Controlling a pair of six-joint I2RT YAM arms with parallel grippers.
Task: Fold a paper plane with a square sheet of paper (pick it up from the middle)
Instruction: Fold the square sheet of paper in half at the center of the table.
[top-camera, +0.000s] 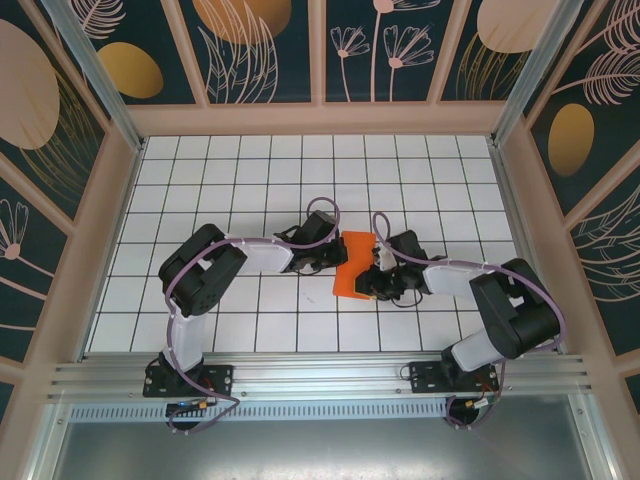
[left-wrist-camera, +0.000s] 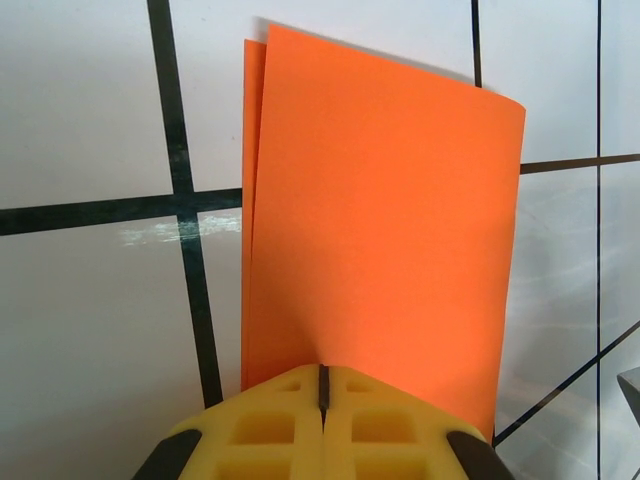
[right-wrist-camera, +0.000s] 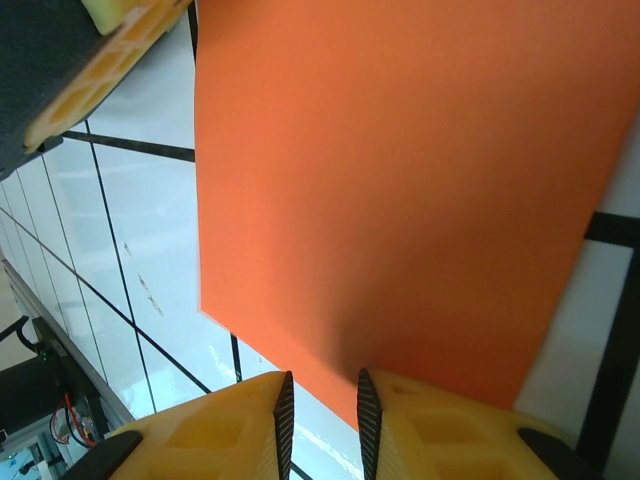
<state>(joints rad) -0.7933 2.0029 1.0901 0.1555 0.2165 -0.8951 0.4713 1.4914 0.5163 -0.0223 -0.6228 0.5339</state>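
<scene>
The square sheet of paper (top-camera: 353, 268) is bright orange and lies folded double on the white tiles between both grippers. Two layers show at its left edge in the left wrist view (left-wrist-camera: 380, 220). My left gripper (top-camera: 327, 262) (left-wrist-camera: 322, 385) is shut, its yellow fingertips together on the sheet's near edge; a small pucker shows just ahead of them. My right gripper (top-camera: 377, 281) (right-wrist-camera: 322, 412) is open by a narrow gap at the opposite edge. Its right finger (right-wrist-camera: 440, 425) lies over the paper (right-wrist-camera: 400, 180), and bare tile shows in the gap.
The white gridded table (top-camera: 240, 180) is fenced by wooden posts and dark floral panels (top-camera: 260, 50) on three sides. An aluminium rail (top-camera: 320, 375) carrying both arm bases runs along the near edge. The left gripper's yellow finger (right-wrist-camera: 110, 60) is close by in the right wrist view.
</scene>
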